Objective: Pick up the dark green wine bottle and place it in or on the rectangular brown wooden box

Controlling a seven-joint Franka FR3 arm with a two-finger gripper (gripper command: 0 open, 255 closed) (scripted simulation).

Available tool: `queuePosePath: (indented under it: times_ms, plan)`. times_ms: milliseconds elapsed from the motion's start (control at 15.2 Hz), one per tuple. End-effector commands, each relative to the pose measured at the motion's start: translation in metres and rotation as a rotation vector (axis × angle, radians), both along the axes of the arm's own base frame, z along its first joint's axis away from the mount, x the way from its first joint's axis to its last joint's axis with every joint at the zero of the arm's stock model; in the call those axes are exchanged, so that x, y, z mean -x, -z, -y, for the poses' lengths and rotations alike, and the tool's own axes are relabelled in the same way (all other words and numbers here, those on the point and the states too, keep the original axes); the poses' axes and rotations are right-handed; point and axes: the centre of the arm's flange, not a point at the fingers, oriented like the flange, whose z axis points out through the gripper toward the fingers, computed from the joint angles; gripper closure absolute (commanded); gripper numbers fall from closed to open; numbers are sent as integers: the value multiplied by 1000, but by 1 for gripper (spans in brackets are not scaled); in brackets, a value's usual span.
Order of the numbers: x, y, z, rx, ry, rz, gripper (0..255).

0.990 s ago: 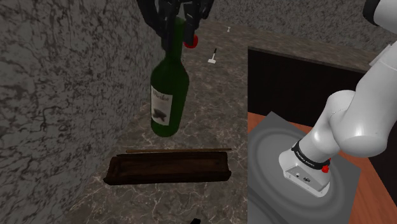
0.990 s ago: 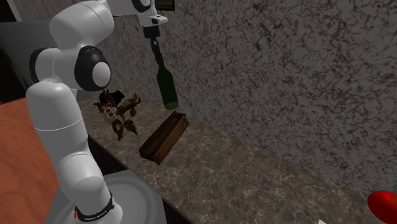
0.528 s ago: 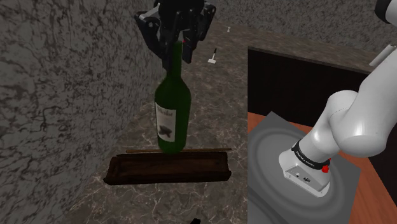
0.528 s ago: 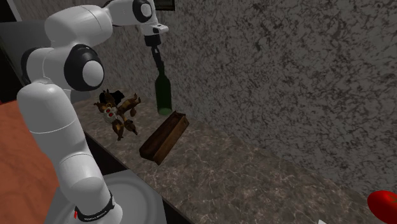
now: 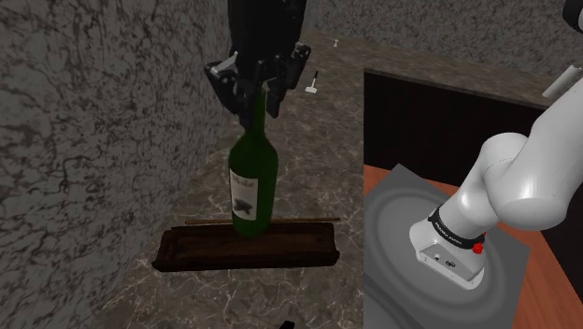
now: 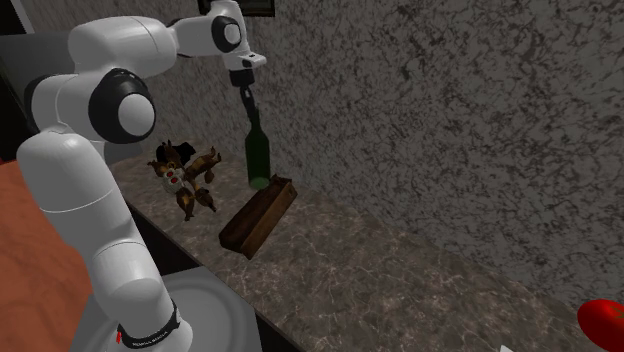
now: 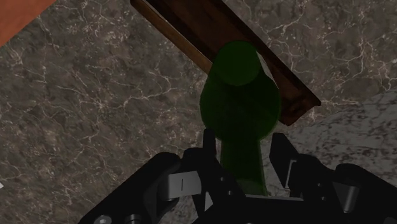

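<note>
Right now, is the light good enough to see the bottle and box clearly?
Shoulder view: dim but even; the bottle shows its pale label, the box reads dark. Second exterior view: both small, no glare. Wrist view: bottle flat green, no highlights, clasped by the gripper.

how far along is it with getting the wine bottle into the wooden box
Done: the pincer is shut on the neck of the green bottle, so the pickup is made. In hand: the bottle hangs upright with its base at the rim of the brown box; whether they touch cannot be told. Left: set the bottle down in the box and open the pincer.
</note>
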Motion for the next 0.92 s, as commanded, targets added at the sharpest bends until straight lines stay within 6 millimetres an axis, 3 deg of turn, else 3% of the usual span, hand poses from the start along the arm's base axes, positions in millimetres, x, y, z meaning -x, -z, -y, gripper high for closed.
queuePosePath:
  times_ms: [0,660,858]
  plan:
    - [0,11,1,-1,0,1,255]
    - [0,64,1,-1,0,1,255]
    - [0,66,1,-1,0,1,255]
